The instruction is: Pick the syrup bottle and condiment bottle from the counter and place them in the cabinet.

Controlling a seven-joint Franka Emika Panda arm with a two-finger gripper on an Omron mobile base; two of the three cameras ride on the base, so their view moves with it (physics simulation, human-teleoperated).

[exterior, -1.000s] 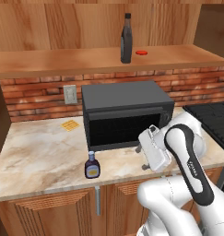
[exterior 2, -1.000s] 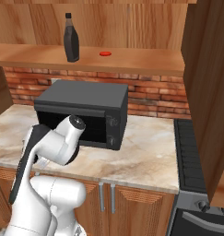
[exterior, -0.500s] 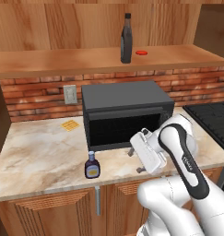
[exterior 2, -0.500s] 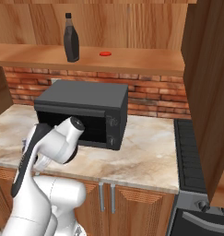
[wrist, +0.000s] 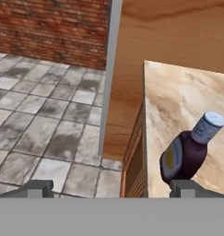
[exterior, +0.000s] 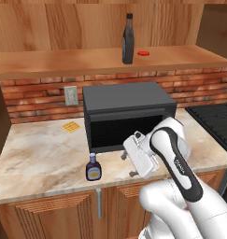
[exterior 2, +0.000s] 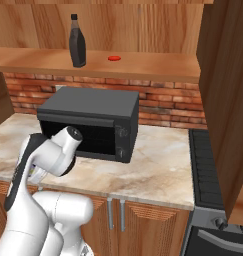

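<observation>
Beside condiment bottle (exterior: pixel 93 167), pincer (exterior: pixel 129 165) hangs tilted.

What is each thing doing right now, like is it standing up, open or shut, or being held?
syrup bottle: standing upright on the shelf, not held.
condiment bottle: standing upright near the counter's front edge, not held.
cabinet: open shelf, holding the syrup bottle and a small red disc.
microwave: door shut.
hand: open, holding nothing, with the condiment bottle by one fingertip.
</observation>
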